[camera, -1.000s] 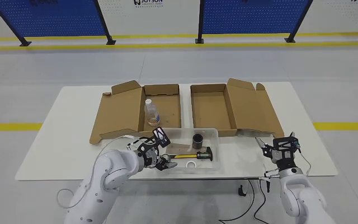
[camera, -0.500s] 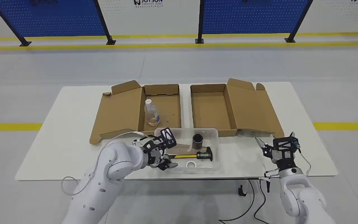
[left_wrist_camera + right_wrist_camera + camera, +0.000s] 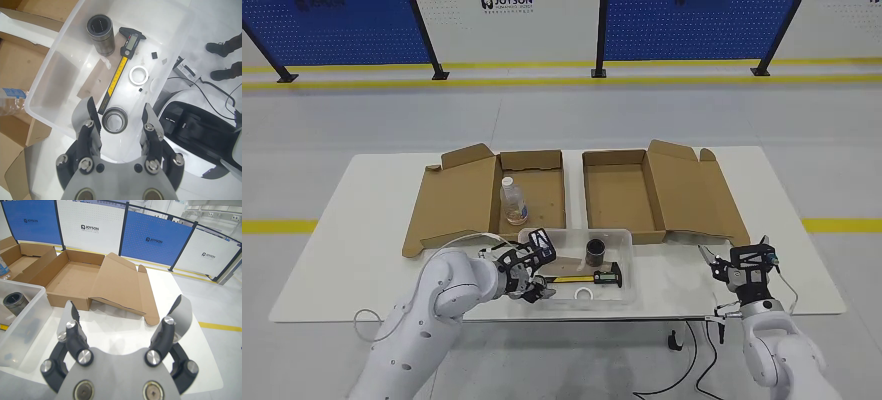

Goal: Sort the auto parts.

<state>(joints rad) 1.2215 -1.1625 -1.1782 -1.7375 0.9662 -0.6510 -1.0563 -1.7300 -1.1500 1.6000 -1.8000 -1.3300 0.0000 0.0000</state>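
A clear water bottle (image 3: 513, 200) stands near the middle of the white bench (image 3: 362, 230); pegboard partitions (image 3: 342, 25) stand on the floor beyond the bench.

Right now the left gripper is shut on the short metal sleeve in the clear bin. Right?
No: the left gripper is open at the short metal sleeve in the clear bin; the left wrist view shows its fingers spread apart.

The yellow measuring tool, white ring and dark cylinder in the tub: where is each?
Yellow measuring tool (image 3: 115, 83): left wrist view, on its yellow bar.
White ring (image 3: 137, 83): left wrist view, on its rim.
Dark cylinder (image 3: 104, 43): left wrist view, on its side wall.
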